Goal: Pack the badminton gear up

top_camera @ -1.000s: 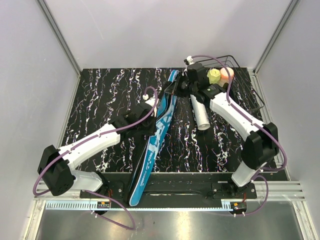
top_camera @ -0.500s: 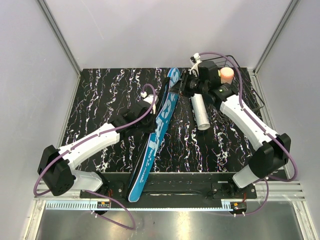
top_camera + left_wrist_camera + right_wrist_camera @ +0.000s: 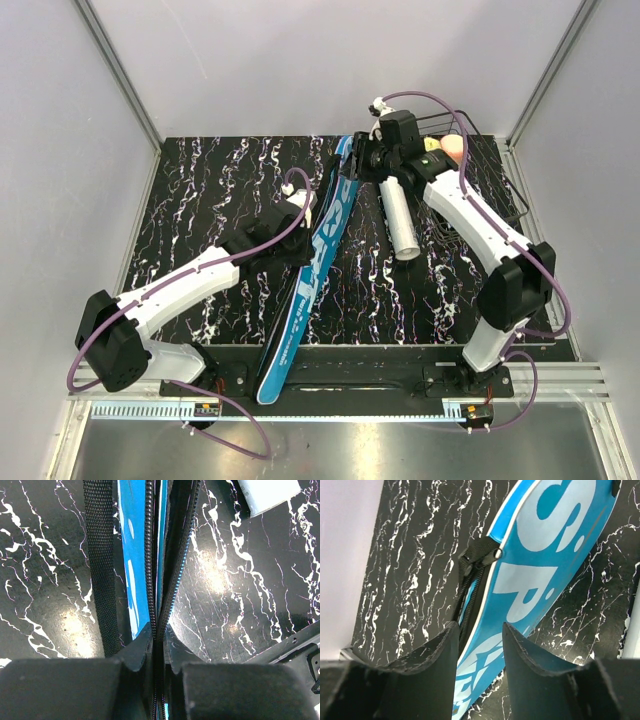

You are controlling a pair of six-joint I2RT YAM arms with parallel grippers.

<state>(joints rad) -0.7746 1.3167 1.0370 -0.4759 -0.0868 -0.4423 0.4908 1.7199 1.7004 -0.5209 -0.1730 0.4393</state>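
Zipping the blue racket-shaped "SPORT" fabric cover (image 3: 318,250)
Left pincer (image 3: 158,632) clamps its zip seam (image 3: 149,555); right pincer (image 3: 480,627), open at the far end, should pinch the small zip pull (image 3: 495,554) squarely.

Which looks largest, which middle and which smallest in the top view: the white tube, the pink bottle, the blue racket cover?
1. Blue racket cover, by far the longest.
2. White tube.
3. Pink bottle, though the right arm hides part of it.
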